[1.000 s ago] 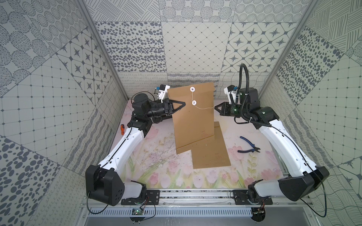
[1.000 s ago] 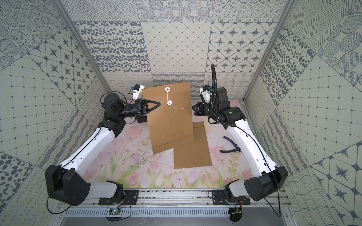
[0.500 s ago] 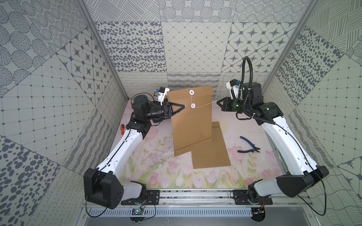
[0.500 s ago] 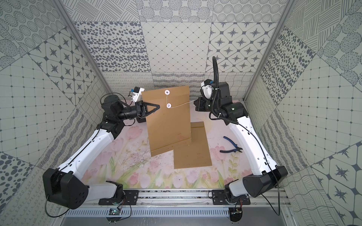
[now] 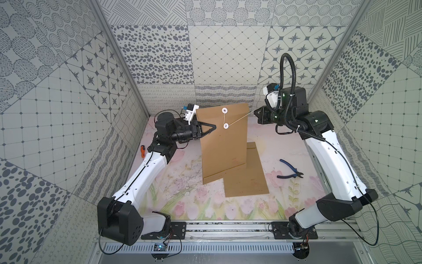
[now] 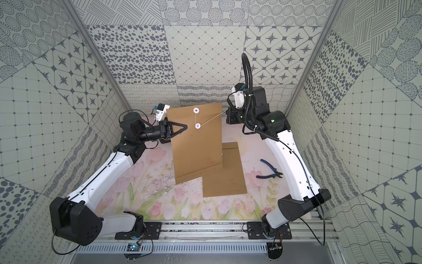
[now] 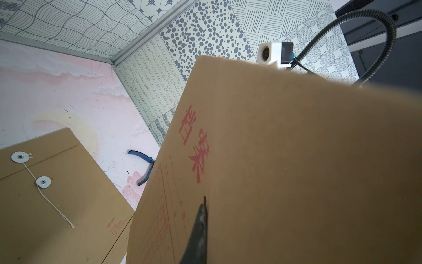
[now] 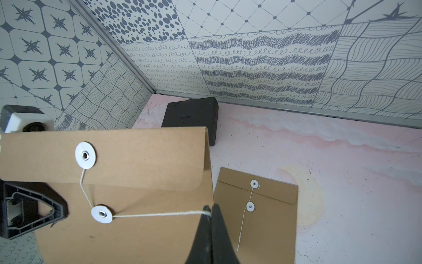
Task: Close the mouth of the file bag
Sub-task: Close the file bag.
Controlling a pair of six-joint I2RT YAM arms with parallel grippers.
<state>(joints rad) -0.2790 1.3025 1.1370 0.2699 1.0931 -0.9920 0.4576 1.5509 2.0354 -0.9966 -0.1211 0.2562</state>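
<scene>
Floral pink tabletop (image 5: 182,201) lies under the raised brown paper file bag (image 5: 223,150), clamped in the left gripper (image 5: 214,126) with jaws closed. Right gripper (image 8: 210,211), jaws pinching the white string (image 8: 159,214), has risen, tautening it past the lower white disc (image 8: 101,213); winding seems underway.

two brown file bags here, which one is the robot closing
Look at the middle of the flowered table. The upright file bag is pinched at its edge by the left hand, its string pulled taut by the right hand. The flat file bag beside it lies untouched, string loose.
</scene>
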